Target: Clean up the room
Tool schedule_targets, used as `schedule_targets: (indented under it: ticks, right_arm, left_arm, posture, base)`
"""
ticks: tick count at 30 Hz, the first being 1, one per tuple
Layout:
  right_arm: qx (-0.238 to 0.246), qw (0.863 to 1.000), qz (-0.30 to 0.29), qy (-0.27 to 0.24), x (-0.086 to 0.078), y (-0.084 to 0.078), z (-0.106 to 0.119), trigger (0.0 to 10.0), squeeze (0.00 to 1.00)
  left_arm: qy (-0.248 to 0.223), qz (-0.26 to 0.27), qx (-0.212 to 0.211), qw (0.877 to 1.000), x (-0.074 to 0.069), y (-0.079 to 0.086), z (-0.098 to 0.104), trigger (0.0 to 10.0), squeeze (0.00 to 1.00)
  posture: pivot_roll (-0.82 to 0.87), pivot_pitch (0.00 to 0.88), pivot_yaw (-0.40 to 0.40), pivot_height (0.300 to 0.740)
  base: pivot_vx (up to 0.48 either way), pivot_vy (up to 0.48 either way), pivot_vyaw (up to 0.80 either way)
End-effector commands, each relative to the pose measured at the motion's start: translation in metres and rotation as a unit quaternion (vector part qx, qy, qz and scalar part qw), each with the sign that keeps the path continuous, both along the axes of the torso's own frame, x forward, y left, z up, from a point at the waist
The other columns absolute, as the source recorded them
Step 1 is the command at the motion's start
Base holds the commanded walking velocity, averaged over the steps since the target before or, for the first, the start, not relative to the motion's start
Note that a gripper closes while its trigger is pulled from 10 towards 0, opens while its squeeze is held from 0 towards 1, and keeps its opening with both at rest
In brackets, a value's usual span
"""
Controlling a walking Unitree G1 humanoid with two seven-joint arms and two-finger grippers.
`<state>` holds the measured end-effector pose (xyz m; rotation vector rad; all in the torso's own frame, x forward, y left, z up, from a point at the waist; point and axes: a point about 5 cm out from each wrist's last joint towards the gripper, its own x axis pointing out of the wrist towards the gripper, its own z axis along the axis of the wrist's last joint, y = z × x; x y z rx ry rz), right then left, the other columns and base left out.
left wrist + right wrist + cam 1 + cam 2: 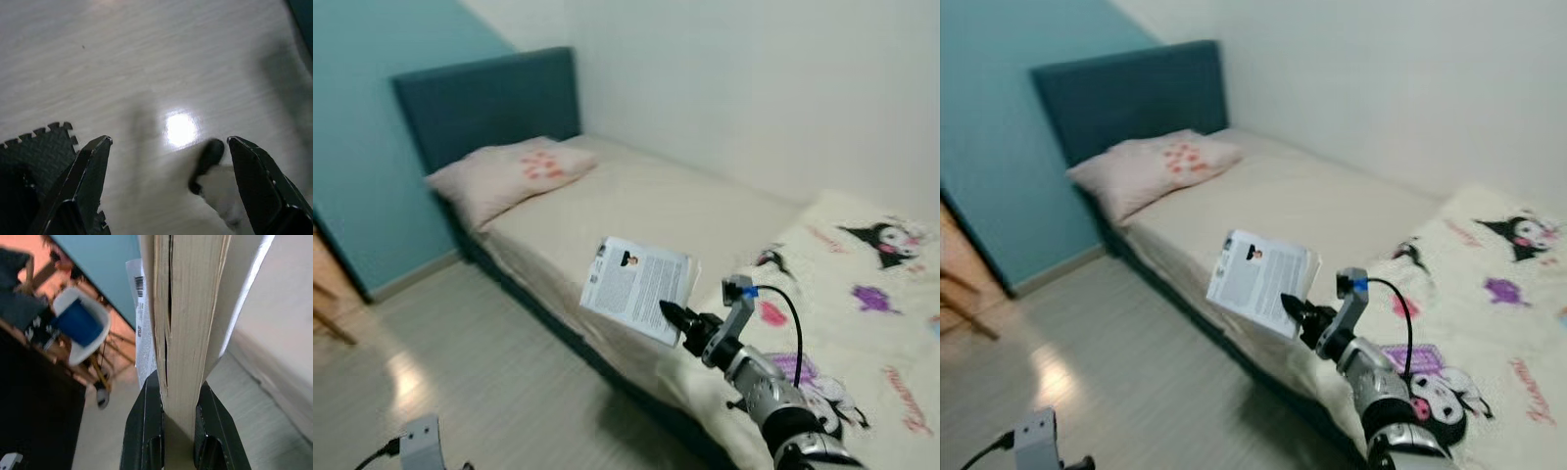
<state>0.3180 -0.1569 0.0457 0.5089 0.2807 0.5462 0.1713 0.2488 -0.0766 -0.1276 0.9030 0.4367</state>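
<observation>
Currently the book (639, 287) is up in the air over the near edge of the bed (705, 211), pinched at its lower corner by the right tool (674, 315), fingers clamped on the page block. Paperback, white printed back cover, yellowed page edges. Bed: plain beige sheet, teal padded headboard (489, 98), pink pillow (514, 176), cartoon-print blanket (862, 323) beside the arm. Left tool (166, 188) hangs low above pale wood-look floor (460, 382), fingers spread, gripping nothing; dark foam mat (36, 154) beneath it.
</observation>
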Motion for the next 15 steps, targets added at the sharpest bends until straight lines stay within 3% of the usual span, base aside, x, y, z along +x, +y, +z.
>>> schedule_targets:
  ticks: [1, 4, 5, 7, 12, 15]
  right_arm:
    - [-0.015, 1.0, 0.002, -0.007, 0.002, 0.002, 0.001, 10.0, 0.0]
    - [-0.106, 0.994, -0.001, 0.04, -0.008, -0.002, -0.02, 10.0, 0.0]
    - [-0.106, 0.994, -0.001, 0.04, -0.008, -0.002, -0.02, 10.0, 0.0]
    - [-0.16, 0.984, -0.018, 0.078, -0.017, -0.011, -0.034, 10.0, 0.0]
    - [-0.197, 0.971, -0.074, 0.112, -0.027, -0.027, -0.047, 10.0, 0.0]
    - [-0.198, 0.968, -0.099, 0.12, -0.029, -0.033, -0.049, 10.0, 0.0]
  left_arm:
    - [0.002, -0.016, 0.002, 1.0, 0.002, -0.003, 0.0, 10.0, 0.0]
    - [0.019, -0.04, 0.003, 0.999, -0.001, -0.009, -0.003, 10.0, 0.0]
    - [0.019, -0.04, 0.003, 0.999, -0.001, -0.009, -0.003, 10.0, 0.0]
    - [0.028, -0.052, 0.002, 0.998, -0.003, -0.013, -0.006, 10.0, 0.0]
    - [0.037, -0.077, 0.0, 0.996, -0.006, -0.017, -0.008, 10.0, 0.0]
    - [0.038, -0.081, 0.001, 0.996, -0.007, -0.017, -0.008, 10.0, 0.0]
  posture:
    - [-0.05, 0.0, -0.017, 0.74]
    - [-0.05, 0.0, -0.017, 0.74]
    - [-0.05, 0.0, -0.017, 0.74]
    - [-0.05, 0.0, -0.018, 0.74]
    - [-0.05, 0.0, -0.017, 0.74]
    - [-0.05, 0.0, -0.016, 0.74]
  base:
    - [0.0, 0.0, 0.8]
    - [0.0, 0.0, 0.8]
    - [0.0, 0.0, 0.8]
    - [0.0, 0.0, 0.8]
    - [0.0, 0.0, 0.8]
    - [0.392, 0.0, 0.51]
